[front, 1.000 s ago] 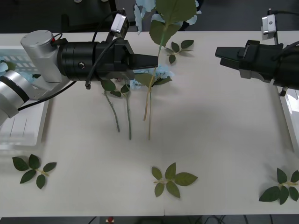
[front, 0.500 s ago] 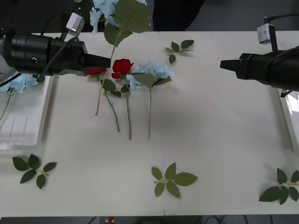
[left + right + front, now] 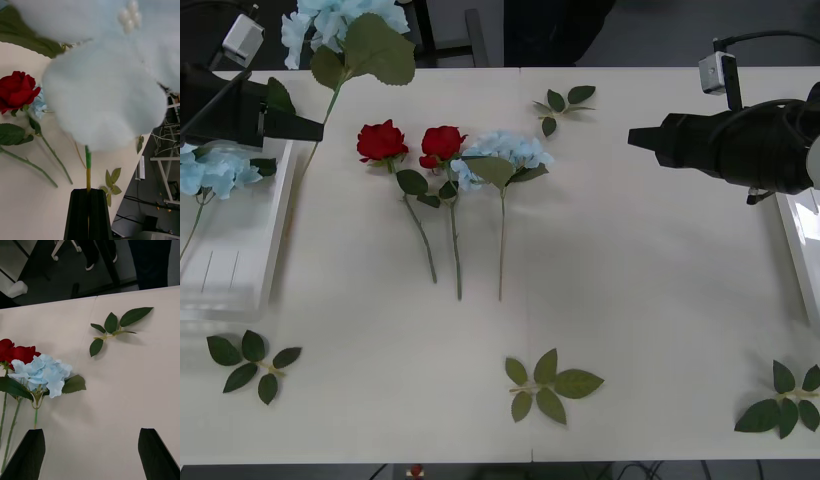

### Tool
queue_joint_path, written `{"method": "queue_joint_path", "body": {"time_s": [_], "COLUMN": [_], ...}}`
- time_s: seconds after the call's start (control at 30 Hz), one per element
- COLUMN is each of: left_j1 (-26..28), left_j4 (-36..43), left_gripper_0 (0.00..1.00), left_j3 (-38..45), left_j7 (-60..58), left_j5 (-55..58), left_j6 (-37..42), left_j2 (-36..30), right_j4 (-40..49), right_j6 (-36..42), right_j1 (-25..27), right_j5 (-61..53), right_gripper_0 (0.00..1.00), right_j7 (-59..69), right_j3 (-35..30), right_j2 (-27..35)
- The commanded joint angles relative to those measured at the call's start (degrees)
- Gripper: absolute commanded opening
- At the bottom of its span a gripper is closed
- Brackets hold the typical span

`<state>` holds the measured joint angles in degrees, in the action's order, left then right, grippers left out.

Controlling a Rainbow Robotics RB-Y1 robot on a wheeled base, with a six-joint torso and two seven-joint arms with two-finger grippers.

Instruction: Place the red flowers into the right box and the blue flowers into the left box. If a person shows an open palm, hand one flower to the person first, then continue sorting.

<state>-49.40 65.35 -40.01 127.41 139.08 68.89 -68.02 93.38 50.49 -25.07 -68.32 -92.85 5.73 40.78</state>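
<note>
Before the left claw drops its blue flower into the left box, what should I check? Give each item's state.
1. Left claw shut on the held flower stem: ok.
2. Claw over the left box: not ok, at its rim.
3. Box has room: ok, one blue flower inside.
4. Open palm showing: ok, none seen.
5. Right claw away from the roses: ok, open.

A wide, pale cream desk (image 3: 650, 330) spans the front view, evenly lit with soft shadows. Beyond its far edge the room is dim — a dark floor (image 3: 56, 281) with a pale chair base on a castor (image 3: 63, 248) and a dark upright post (image 3: 107, 262). Past the desk's side edge, in the left wrist view, stands a white metal frame (image 3: 165, 176) hung with tangled cables (image 3: 161, 138).
</note>
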Motion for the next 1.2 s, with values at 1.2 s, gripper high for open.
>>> {"method": "queue_joint_path", "body": {"time_s": [1.2], "left_j1": [0.0], "left_j4": [-5.85], "left_gripper_0": [0.0], "left_j3": [0.9], "left_j7": [3.99], "left_j5": [0.14], "left_j6": [3.54], "left_j2": [-1.5], "right_j4": [1.89], "right_j6": [0.05], "right_j1": [-1.03], "right_j5": [-0.15], "right_gripper_0": [0.72], "right_j7": [1.27], "right_j3": [-0.72], "right_j2": [0.18]}}
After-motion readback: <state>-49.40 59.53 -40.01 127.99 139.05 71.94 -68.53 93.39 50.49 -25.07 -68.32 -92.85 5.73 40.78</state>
